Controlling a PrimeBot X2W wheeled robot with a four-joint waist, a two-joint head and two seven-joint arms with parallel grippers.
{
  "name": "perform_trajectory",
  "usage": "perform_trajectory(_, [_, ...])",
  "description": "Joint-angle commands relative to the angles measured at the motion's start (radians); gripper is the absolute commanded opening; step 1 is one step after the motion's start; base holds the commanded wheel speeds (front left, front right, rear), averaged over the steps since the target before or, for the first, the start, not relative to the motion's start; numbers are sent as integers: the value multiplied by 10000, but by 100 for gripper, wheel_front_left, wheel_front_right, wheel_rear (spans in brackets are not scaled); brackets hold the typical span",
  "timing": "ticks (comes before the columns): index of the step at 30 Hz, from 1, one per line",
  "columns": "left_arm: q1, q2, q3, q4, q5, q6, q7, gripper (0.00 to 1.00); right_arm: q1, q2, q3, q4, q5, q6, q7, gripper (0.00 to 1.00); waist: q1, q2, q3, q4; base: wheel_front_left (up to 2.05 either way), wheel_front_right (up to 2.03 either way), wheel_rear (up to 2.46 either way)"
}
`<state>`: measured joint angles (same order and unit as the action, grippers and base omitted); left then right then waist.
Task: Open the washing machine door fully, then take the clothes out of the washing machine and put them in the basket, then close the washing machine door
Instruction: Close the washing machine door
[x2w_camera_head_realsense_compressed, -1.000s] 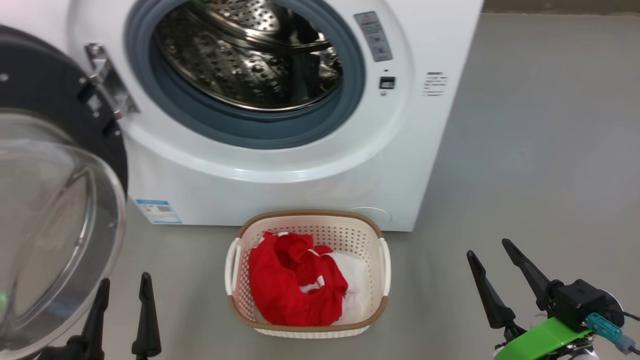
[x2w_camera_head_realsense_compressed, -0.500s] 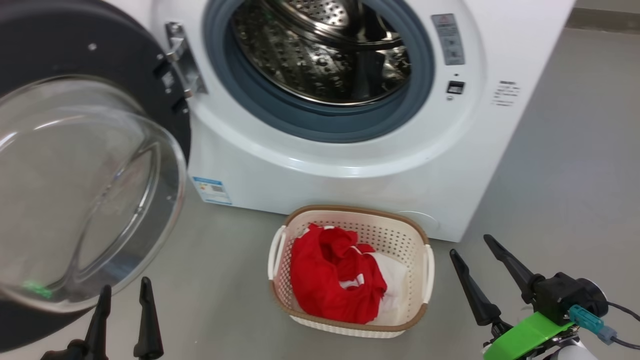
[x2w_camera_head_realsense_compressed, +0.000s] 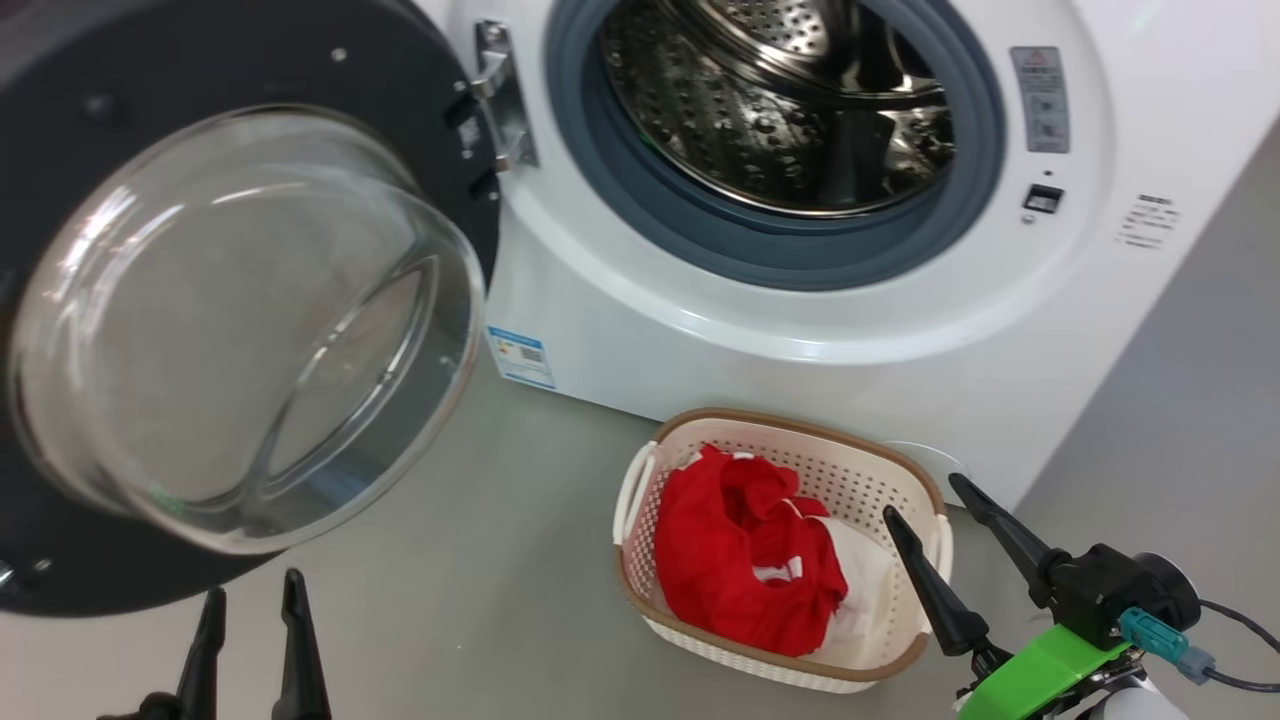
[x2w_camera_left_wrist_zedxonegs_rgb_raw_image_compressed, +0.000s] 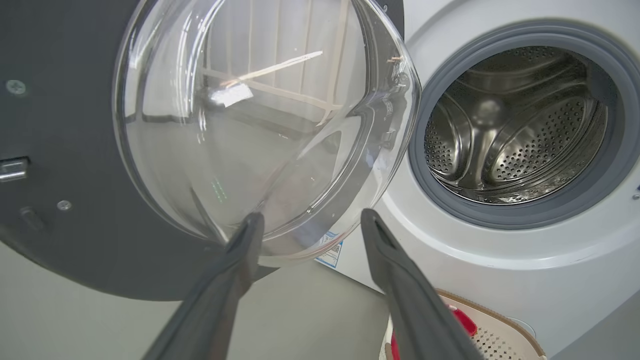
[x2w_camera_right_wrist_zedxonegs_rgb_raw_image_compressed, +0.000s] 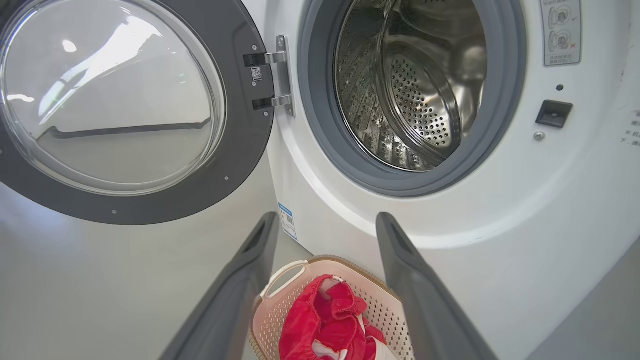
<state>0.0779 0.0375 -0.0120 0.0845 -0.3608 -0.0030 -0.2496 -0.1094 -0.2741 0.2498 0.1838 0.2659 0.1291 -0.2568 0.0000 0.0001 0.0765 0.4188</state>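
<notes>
Grey floor is spread before the washing machine, and the things of the task are set upon it. The jaws of the left gripper are parted by a moderate gap and nothing is held between them. In the left wrist view they are pointed up at the lower edge of the bulging glass of the washing machine door, close below it, though contact cannot be confirmed. The jaws of the right gripper are spread just as wide and are likewise empty. They are seen over the right end of the basket, and no touch can be made out. The clothes, red with a white part, are heaped inside the basket, which is placed on the floor just before the machine's lower front, presumably so that only a short carry from the drum is needed. No fabric is visible in the drum within the grey gasket. The door is swung wide on its hinge, to the left of the opening. Unloading is judged done, and closing the door is judged to be the step left, for which the left gripper appears to be placed.
</notes>
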Motion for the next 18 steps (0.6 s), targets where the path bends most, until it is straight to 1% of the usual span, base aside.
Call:
perform_trajectory(1, [-113,127,284,-221,-62,99,-122,100,-383,-97,257,-196,215,16,-49,100,0,-1,-74,301,0,0,0])
perform_trajectory(9, [96,127,210,-315,-152,246,-122,100,-427,-97,476,-124,255,16,-49,100,0,-1,-210,853,0,0,0])
perform_trajectory(18, [332,127,293,-546,-288,411,-122,100,-785,-100,839,-9,330,16,-49,100,0,-1,-174,949,0,0,0])
